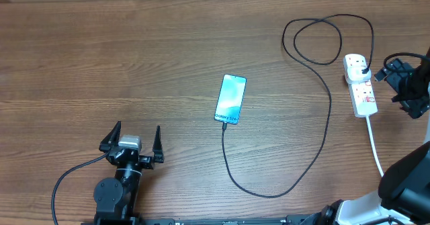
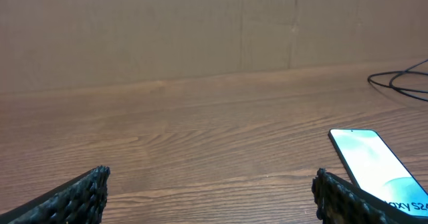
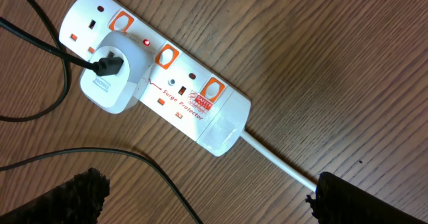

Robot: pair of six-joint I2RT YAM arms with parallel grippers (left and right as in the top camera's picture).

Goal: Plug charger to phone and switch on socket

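Note:
The phone (image 1: pixel 231 99) lies flat mid-table with its light blue screen up, and shows at the right of the left wrist view (image 2: pixel 374 164). The charger's thin black cable (image 1: pixel 328 117) runs from the phone's near end, where its tip meets the edge, in a wide loop to a white adapter (image 3: pixel 110 80) seated in the socket (image 3: pixel 167 83). A small red light (image 3: pixel 146 43) glows beside that adapter. My right gripper (image 1: pixel 391 82) hovers open just right of the socket (image 1: pixel 359 84). My left gripper (image 1: pixel 137 128) stands open and empty, left of the phone and nearer the front.
The socket's thick white cord (image 1: pixel 375 148) runs toward the front right past the right arm's base. Spare black cable coils (image 1: pixel 326 37) lie behind the socket. A cardboard wall (image 2: pixel 200 30) backs the wooden table (image 1: pixel 101 64).

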